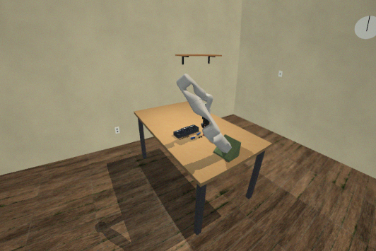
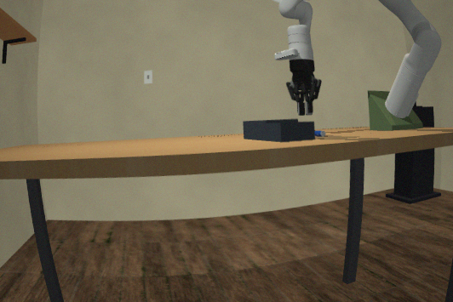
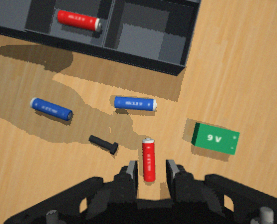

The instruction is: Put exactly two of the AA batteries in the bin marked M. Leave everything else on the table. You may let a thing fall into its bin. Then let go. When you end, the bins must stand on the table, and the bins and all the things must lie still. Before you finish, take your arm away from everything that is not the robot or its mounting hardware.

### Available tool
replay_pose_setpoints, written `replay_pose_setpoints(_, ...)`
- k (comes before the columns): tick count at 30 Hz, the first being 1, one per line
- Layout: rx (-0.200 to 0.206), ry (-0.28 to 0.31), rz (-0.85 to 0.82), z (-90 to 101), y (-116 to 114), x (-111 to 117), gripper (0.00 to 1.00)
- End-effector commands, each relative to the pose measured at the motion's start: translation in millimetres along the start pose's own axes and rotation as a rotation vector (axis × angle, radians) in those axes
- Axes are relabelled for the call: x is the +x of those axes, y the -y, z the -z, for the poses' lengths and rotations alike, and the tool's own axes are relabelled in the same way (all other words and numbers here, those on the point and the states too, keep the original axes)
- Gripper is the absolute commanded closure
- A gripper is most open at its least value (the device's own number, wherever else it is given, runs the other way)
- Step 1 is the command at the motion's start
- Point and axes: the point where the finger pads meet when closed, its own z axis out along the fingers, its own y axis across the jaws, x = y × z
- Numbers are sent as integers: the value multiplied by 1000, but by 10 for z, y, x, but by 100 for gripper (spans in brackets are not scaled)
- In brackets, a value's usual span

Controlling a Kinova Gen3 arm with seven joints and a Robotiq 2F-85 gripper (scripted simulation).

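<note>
My gripper (image 3: pixel 151 170) hangs a little above the table, fingers narrowly open with nothing between them; it also shows in the exterior view (image 2: pixel 305 111). In the wrist view a red battery (image 3: pixel 148 160) lies on the table right below the gap between the fingers. A second red battery (image 3: pixel 79 20) lies in one compartment of the dark bin tray (image 3: pixel 114 25), whose labels are out of view. Two blue batteries (image 3: pixel 51 108) (image 3: pixel 135 103) lie on the table in front of the tray.
A small black bolt (image 3: pixel 103 144) lies left of the red battery. A green 9V battery (image 3: pixel 215 138) lies to its right. The tray stands mid-table (image 1: pixel 185 131). The arm's green base block (image 1: pixel 229 147) sits near the table's right edge.
</note>
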Motion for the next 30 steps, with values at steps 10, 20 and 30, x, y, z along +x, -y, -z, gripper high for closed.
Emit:
replay_pose_setpoints(10,9,7,-5,-396,34,-62,71)
replay_pose_setpoints(20,9,7,-5,-397,23,-45,71)
replay_pose_setpoints(30,9,7,-5,-489,22,-38,71)
